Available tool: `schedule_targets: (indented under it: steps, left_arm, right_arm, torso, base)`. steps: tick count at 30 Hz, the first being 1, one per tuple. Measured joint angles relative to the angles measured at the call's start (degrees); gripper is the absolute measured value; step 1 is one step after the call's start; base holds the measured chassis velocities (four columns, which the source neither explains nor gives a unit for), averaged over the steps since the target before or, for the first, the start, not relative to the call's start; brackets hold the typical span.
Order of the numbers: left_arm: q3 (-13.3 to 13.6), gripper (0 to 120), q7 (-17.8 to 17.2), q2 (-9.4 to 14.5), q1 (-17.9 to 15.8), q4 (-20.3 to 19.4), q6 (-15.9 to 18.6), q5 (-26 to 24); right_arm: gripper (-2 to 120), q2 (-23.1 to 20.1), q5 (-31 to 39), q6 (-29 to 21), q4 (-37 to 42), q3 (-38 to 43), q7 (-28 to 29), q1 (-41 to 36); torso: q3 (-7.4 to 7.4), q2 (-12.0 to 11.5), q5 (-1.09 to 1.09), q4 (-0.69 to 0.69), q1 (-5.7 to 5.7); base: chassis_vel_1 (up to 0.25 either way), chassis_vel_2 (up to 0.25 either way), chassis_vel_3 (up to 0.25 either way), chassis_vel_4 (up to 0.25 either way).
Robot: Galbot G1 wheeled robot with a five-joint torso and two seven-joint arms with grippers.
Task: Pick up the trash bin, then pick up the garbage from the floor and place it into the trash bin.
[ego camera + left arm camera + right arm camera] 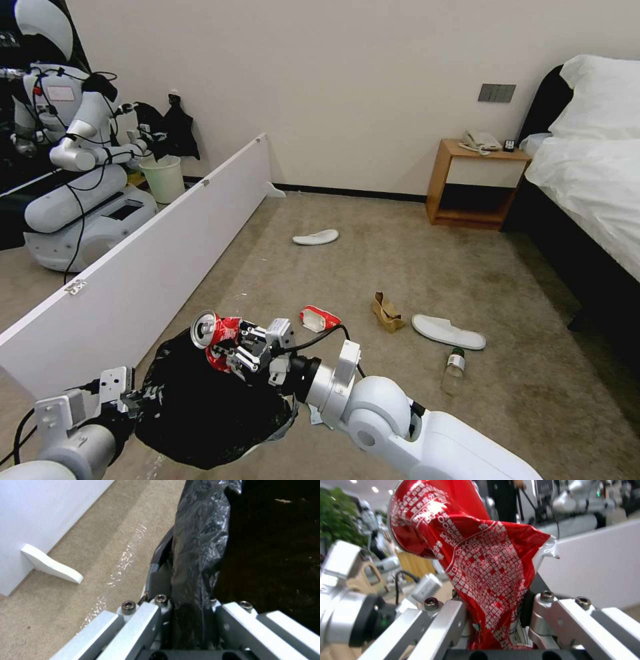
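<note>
Right tool point(230, 350) starting to open on crushed red can point(215, 331), held over the trash bin point(200, 413) mouth. Left tool point(137, 402) pinched on bin's bagged rim point(196, 562); white bin body hidden under black bag.

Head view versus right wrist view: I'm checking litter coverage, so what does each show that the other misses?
Only the head view shows the floor litter: two white slippers, a brown paper bag, a red-white wrapper and a clear bottle, plus the left pincer gripping the trash bin. Only the right wrist view shows the print on the can. Both show the right pincer around the crushed red can.
</note>
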Motion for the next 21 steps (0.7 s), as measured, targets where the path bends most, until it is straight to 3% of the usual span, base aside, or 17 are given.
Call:
schedule_targets:
  steps: [6, 9, 13, 15, 19, 21]
  left_arm:
    - [0.03, 3, 0.0, 0.05, 0.02, 0.0, 0.0, -0.02]
    - [0.03, 3, 0.05, 0.02, 0.05, -0.02, 0.0, -0.05]
    - [0.07, 3, 0.08, -0.02, 0.2, -0.12, 0.0, -0.05]
    - [0.12, 3, 0.1, -0.02, 0.24, -0.21, 0.0, -0.06]
    - [0.13, 3, 0.11, 0.05, 0.24, -0.21, 0.0, -0.07]
    - [0.13, 3, 0.15, 0.15, 0.21, -0.14, 0.0, -0.17]
  right_arm:
    - [36, -0.13, 3.27, -7.1, 2.48, -1.3, 7.05, 0.81]
    - [53, 0.41, 4.75, -10.99, 3.67, -2.13, 10.74, 0.96]
    - [63, 0.61, 5.14, -11.8, 3.76, -2.18, 11.36, 0.96]
    - [75, 0.74, 5.44, -11.98, 3.76, -2.21, 11.76, 1.06]
    - [85, 0.81, 5.79, -12.08, 3.76, -2.21, 11.88, 1.09]
    - [95, 0.8, 6.22, -12.19, 3.92, -2.21, 12.15, 1.04]
  torso:
    - [0.0, 0.0, -0.01, 0.0, 0.0]
    - [0.0, 0.0, -0.01, 0.0, 0.0]
    - [0.0, 0.0, -0.01, 0.0, 0.0]
    - [0.0, 0.0, -0.01, 0.0, 0.0]
    - [0.0, 0.0, -0.01, 0.0, 0.0]
    - [0.0, 0.0, -0.01, 0.0, 0.0]
  base:
    - [0.0, 0.0, 0.0, 0.0]
    - [0.0, 0.0, 0.0, 0.0]
    - [0.0, 0.0, 0.0, 0.0]
    - [0.0, 0.0, 0.0, 0.0]
    - [0.0, 0.0, 0.0, 0.0]
    - [0.0, 0.0, 0.0, 0.0]
